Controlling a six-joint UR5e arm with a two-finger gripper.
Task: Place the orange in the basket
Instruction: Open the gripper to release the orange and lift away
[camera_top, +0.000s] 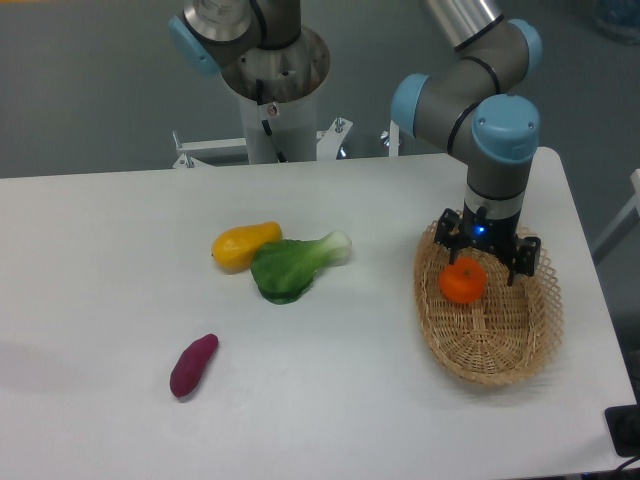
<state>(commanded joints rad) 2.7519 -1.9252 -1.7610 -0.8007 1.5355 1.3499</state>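
Observation:
The orange (462, 281) is small, round and bright orange. It sits inside the oval tan wicker basket (500, 350) at the right of the table, in the basket's far part. My gripper (484, 264) hangs straight down over that far end, just above and behind the orange. Its black fingers (520, 262) are spread wider than the orange, and the orange lies left of the gripper's middle. The jaws look open and do not hold the fruit.
An elongated yellow-orange squash-like fruit (243, 245) and a green leafy vegetable (292, 265) lie together at the table's middle. A purple sweet potato (193, 365) lies at the front left. The robot's base (275, 90) stands behind the table's far edge.

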